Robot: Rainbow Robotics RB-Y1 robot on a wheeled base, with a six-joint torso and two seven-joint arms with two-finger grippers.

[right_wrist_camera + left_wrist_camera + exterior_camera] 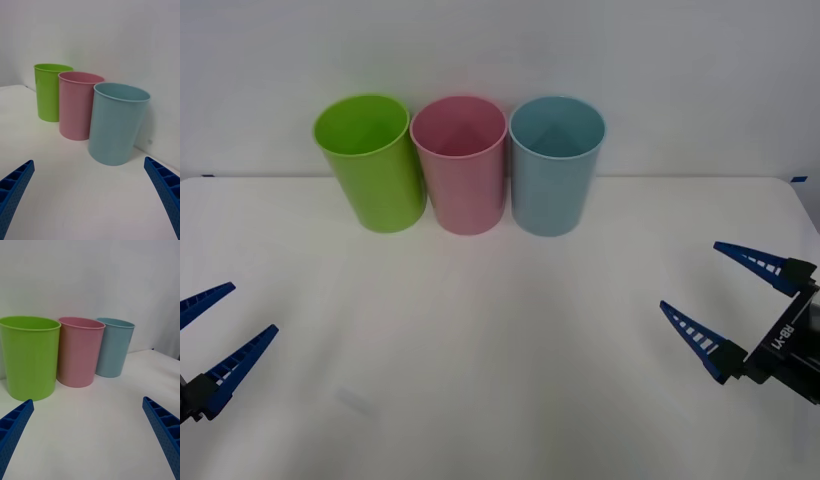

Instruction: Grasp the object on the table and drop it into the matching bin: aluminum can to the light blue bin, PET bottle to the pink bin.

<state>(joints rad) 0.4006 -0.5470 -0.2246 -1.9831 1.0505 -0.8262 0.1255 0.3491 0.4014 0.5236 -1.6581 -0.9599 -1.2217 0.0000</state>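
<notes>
we see no can on the white table (500,330) before the light blue bin (556,165); left gripper (212,330) and right gripper (735,295) hover spread, empty. an aluminum can, we judge, is light, dentable; grasp mid-body.

The table (500,340) is plain matte white, with no pattern, and the wall behind its far edge is a pale grey-white. Along that far edge stand three bins in solid, unmarked colours: a lime green bin (370,165) nearest the far left corner, the pink bin (460,165) in the middle, and the light blue bin (556,165) beside it. The left gripper (215,335) and the right gripper (730,300) have bright blue ribbed fingers on black mounts; the right mount carries white lettering.
</notes>
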